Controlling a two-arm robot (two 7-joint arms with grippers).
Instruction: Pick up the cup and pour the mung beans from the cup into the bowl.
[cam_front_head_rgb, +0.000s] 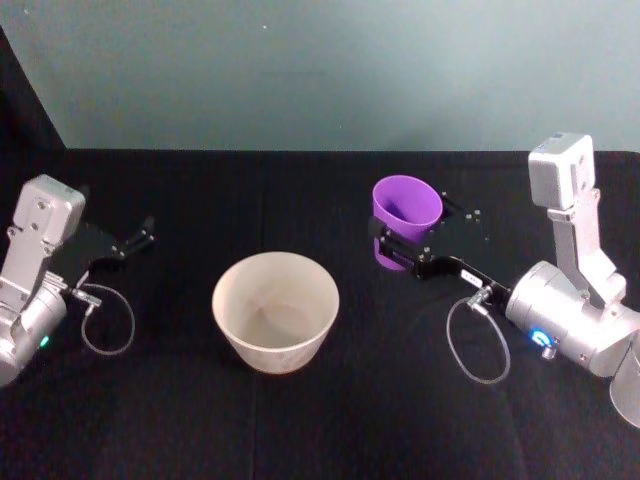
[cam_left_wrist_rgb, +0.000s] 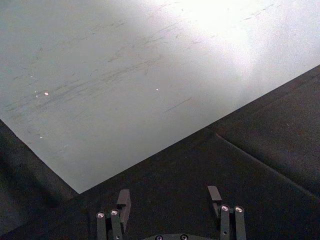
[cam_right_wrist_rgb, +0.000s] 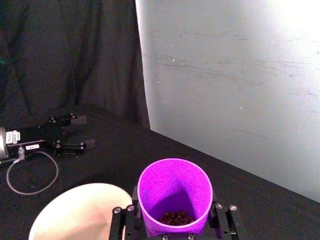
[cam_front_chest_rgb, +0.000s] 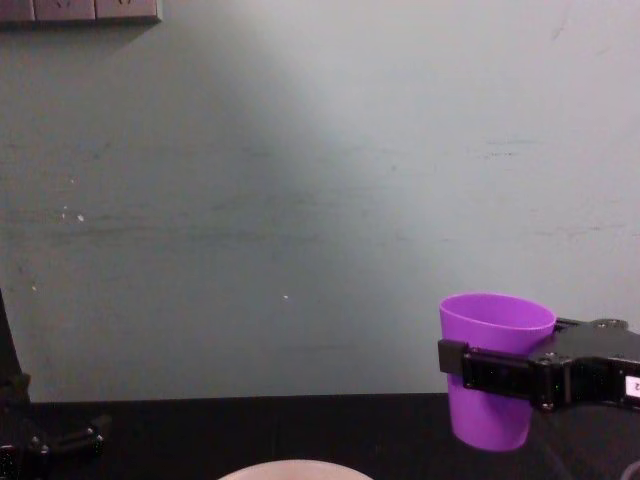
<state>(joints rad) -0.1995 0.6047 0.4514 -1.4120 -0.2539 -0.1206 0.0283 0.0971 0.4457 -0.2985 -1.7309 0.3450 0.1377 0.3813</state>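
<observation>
Well, the right gripper (cam_front_head_rgb: 406, 244) has its fingers clamped either side of the upright cup (cam_front_head_rgb: 407, 205), beans (cam_right_wrist_rgb: 176, 218) at its bottom, so carrying it over the bowl (cam_front_head_rgb: 275, 345) off the fingertips and tipping looks next, while the left gripper (cam_front_head_rgb: 140, 238) sits parked, fingers apart, empty.

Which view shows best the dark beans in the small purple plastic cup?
The right wrist view: it looks into the small purple plastic cup in the right gripper, dark beans at its bottom. The head view shows no beans inside; the chest view, the outer wall.
</observation>
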